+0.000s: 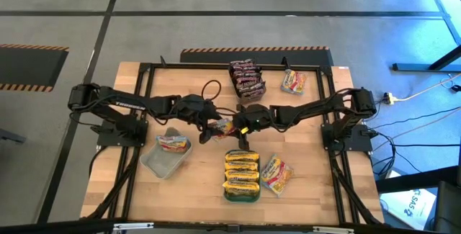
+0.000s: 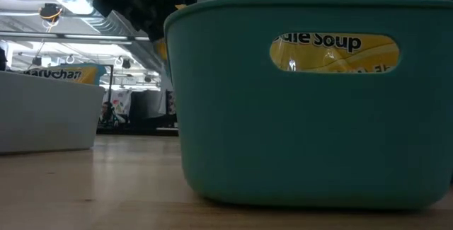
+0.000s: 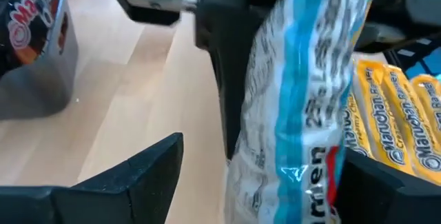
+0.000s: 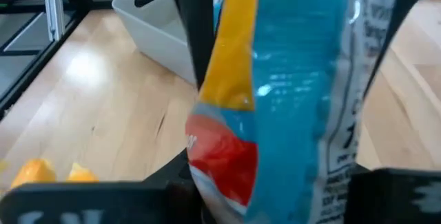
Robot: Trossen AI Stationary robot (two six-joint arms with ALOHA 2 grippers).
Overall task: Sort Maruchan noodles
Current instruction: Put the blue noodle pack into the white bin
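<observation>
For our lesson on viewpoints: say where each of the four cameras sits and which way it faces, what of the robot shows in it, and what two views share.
High view: overhead, looking straight down; both arms meet mid-table over the held packet.
Low view: at tabletop height, facing the teal tray; dark arm parts above.
Left wrist view: on the left arm, past its open hand, at the packet.
Right wrist view: on the right arm; the right hand grips that packet.
Shared: both wrist views show the same packet.

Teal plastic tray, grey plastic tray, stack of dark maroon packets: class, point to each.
Teal plastic tray (image 2: 311, 138), low view, front wall.
Grey plastic tray (image 1: 160, 163), high view, bare floor.
Stack of dark maroon packets (image 1: 246, 78), high view, stack middle.
</observation>
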